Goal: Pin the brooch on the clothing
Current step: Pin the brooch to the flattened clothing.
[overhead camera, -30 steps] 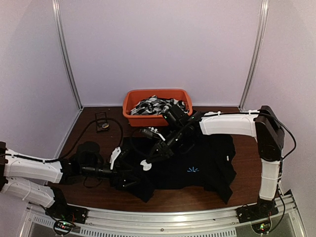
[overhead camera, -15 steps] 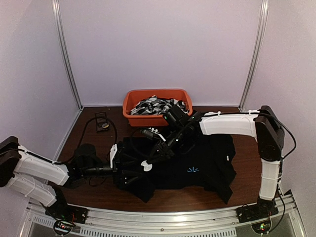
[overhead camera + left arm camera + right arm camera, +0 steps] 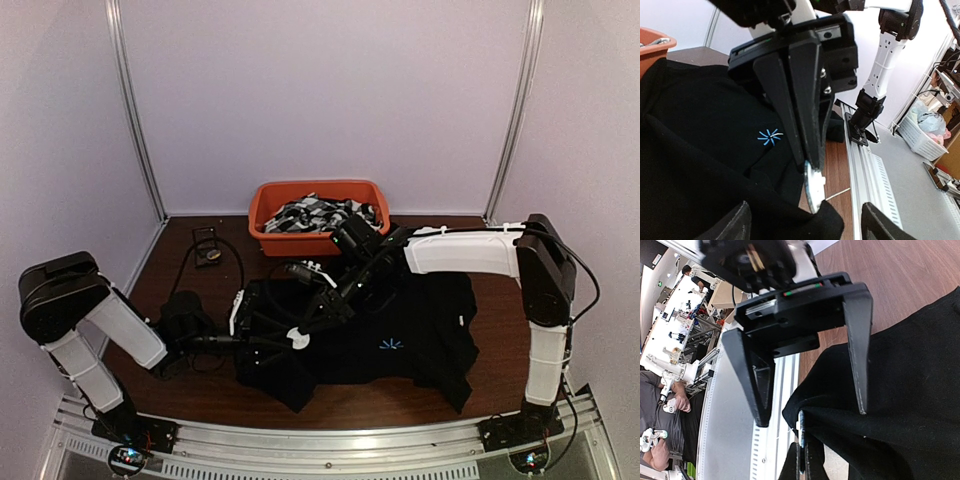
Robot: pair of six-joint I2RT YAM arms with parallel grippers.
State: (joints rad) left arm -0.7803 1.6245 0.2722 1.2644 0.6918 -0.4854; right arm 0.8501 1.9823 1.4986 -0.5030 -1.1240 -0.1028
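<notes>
At the near edge, the metal rail is carrying both arm bases. Just beyond it the black shirt is lying spread over the brown table, rumpled along its left side, with its light-blue starburst mark facing up near the middle. The left gripper is sitting low at the shirt's left edge, its jaws standing wide apart and grasping nothing, and a folded hem of the black cloth is showing in the gap between its two fingers. Facing it, the right gripper is slanting down from the far right over the shirt. It is clenched on the brooch, a small white disc pinched edge-on at the fingertips. The disc is hanging just above the bunched hem, left of the starburst (whether its lower rim is touching the cloth cannot be told from these views). The two grippers are sitting close together but apart. Farther back on the left, a small dark object is resting on bare wood. At the back wall the orange bin is holding a heap of black-and-white patterned fabrics.
</notes>
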